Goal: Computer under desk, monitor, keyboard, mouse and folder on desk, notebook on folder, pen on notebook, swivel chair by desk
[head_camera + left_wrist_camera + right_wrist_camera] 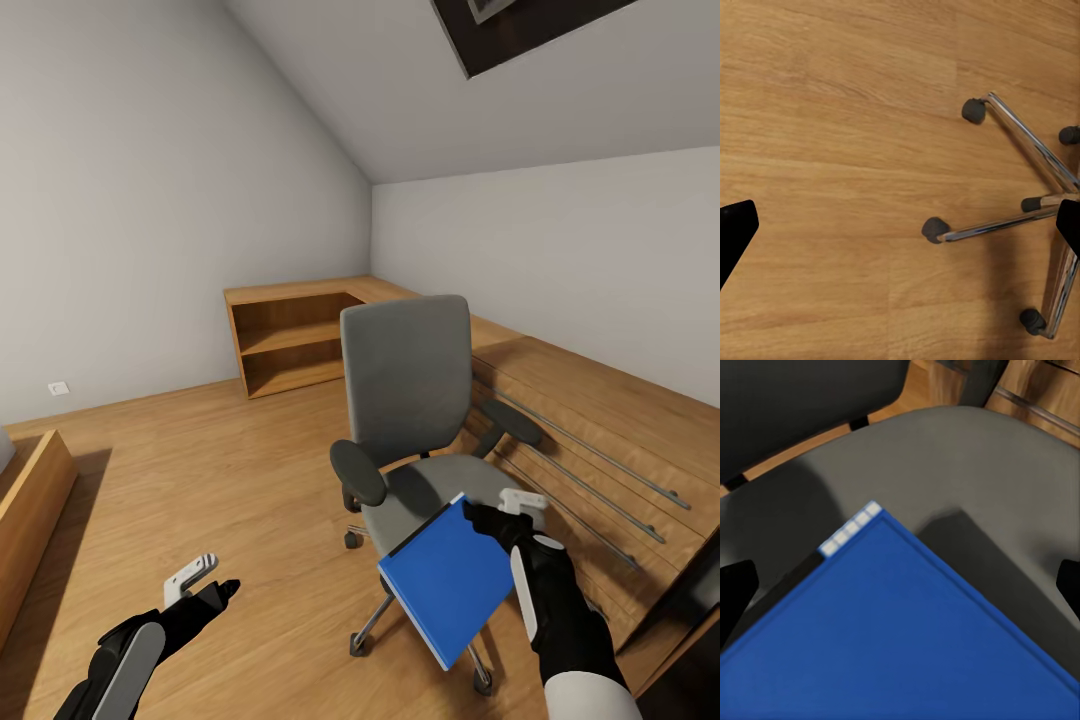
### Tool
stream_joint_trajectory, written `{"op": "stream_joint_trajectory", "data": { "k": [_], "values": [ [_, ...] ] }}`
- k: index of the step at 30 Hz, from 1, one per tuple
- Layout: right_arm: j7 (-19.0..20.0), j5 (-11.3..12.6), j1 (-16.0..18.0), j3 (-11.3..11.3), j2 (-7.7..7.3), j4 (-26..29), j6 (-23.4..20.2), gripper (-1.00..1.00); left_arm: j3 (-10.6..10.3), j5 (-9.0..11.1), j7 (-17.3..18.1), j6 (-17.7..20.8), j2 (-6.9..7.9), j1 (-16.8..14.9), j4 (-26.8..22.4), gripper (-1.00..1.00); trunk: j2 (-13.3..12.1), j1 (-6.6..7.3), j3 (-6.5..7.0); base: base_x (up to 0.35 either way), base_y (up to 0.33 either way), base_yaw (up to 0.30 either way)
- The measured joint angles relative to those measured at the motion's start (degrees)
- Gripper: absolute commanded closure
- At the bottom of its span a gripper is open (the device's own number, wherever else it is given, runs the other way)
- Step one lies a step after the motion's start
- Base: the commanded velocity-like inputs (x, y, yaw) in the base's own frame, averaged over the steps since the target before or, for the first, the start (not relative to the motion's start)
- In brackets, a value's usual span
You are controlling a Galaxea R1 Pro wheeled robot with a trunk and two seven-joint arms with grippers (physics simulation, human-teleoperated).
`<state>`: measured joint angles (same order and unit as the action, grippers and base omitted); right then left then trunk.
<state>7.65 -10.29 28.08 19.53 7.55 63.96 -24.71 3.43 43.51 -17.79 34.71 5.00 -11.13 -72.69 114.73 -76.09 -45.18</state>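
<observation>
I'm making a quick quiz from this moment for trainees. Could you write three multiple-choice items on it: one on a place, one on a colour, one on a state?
1. Where is the folder?
A. on the floor
B. lying on the swivel chair seat
C. on the wooden shelf unit

2. What colour is the folder?
A. blue
B. red
C. green

3. What is the left gripper doing?
A. gripping a chair armrest
B. holding a pen
C. holding nothing, above the floor

Answers: 1 B, the right wrist view shows grey seat beneath it. 2 A, its cover is bright blue. 3 C, the left wrist view shows only floor and the chair's base between its fingers.
</observation>
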Motion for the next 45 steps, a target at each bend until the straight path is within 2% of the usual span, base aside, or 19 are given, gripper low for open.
{"op": "stream_joint_trajectory", "data": {
  "k": [9,31,45],
  "values": [
    [0.0,0.0,0.0,-0.1,0.1,0.2,0.0,-1.0,0.0,0.0,0.0,0.0,0.0,0.0,0.0,-1.0,0.0,-0.03,0.0,-0.145,0.043,-0.005],
    [0.0,0.0,0.0,-0.2,0.09,0.1,0.1,-1.0,0.1,0.0,-0.1,0.0,-0.01,0.0,0.1,-1.0,0.0,-0.02,1.37,-0.293,0.157,-0.175],
    [0.0,0.0,0.0,-0.2,0.1,0.1,0.1,-1.0,0.0,0.0,0.0,0.0,0.0,0.0,0.0,-1.0,0.0,0.0,2.05,-0.044,0.083,-0.16]
  ]
}}
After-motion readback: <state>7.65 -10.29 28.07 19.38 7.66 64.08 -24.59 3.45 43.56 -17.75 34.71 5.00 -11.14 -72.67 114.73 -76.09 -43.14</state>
